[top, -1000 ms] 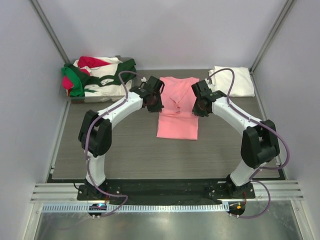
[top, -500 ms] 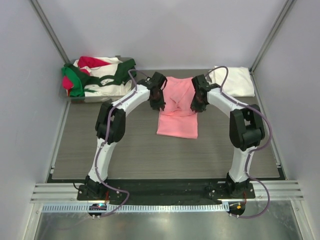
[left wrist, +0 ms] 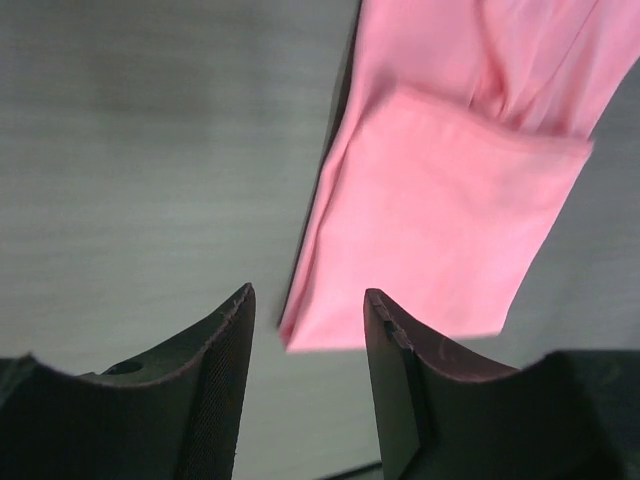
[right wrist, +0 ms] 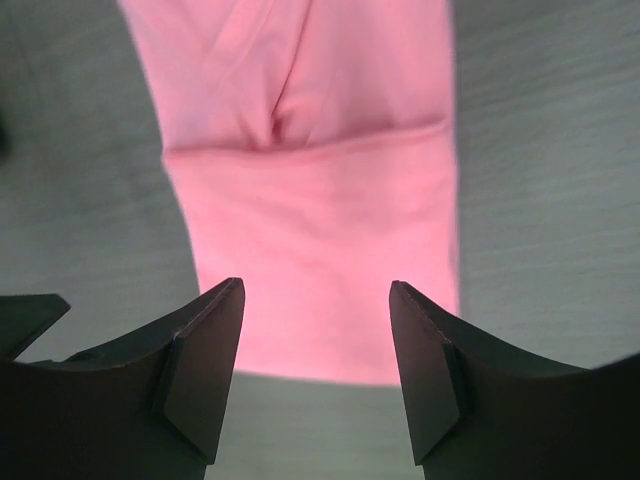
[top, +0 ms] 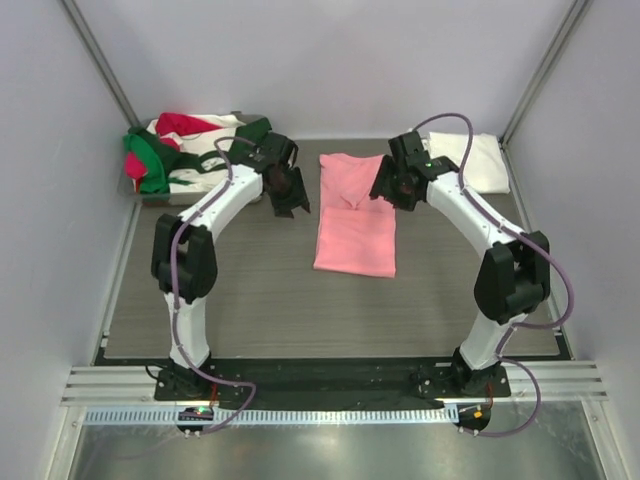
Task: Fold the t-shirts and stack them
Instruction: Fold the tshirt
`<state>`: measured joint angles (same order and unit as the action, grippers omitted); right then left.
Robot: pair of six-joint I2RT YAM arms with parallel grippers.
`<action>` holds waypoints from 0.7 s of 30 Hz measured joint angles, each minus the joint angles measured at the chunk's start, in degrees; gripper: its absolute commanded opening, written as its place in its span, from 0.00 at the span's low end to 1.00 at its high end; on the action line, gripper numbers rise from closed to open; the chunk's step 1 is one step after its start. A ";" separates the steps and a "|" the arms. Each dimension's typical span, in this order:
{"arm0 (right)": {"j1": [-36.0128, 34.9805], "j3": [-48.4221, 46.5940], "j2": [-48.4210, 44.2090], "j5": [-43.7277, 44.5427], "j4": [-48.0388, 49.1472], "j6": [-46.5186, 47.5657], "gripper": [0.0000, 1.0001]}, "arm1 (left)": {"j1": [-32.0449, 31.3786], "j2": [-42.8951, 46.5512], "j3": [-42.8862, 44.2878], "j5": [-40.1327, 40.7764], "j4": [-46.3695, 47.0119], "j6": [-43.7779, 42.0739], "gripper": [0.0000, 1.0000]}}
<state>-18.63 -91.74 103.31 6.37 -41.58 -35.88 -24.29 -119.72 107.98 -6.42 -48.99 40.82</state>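
Observation:
A salmon-pink t-shirt [top: 355, 225] lies folded into a narrow strip in the middle of the table, its lower part doubled over the upper. It also shows in the left wrist view [left wrist: 450, 230] and in the right wrist view [right wrist: 310, 230]. My left gripper [top: 290, 200] hovers left of the shirt, open and empty [left wrist: 308, 293]. Above the shirt's upper right edge my right gripper [top: 383, 190] is open too, with nothing between its fingers [right wrist: 316, 284]. A folded white t-shirt [top: 470, 160] lies at the back right.
A loose heap of green, red and white t-shirts [top: 195, 150] fills a shallow clear tray [top: 190, 196] at the back left. Grey walls and metal posts close in the table on three sides. Bare table surface [top: 250, 300] lies in front of the pink shirt.
Both grippers have opened and let go of the pink shirt. The left one has drawn away to the left, the right one up and back. The shirt's upper part now lies flat.

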 measured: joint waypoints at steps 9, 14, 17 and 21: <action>-8.63 20.06 -5.07 -3.43 4.85 -1.18 0.66 | -7.85 14.91 -26.10 -2.25 9.86 2.73 0.48; -6.60 31.67 -11.45 -3.10 5.53 -2.29 0.75 | -11.93 14.88 -32.48 -2.67 14.10 4.00 0.48; -4.94 36.22 -18.10 -3.80 6.45 -2.69 0.76 | -11.93 14.88 -35.67 -2.47 15.80 4.48 0.48; -3.58 39.67 -21.94 -5.97 9.73 -3.15 0.75 | -11.58 14.88 -36.98 -1.97 17.16 5.29 0.48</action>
<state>-22.22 -52.07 81.36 0.40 -31.86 -39.03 -35.88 -104.84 71.00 -8.38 -31.83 46.11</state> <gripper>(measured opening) 0.754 0.480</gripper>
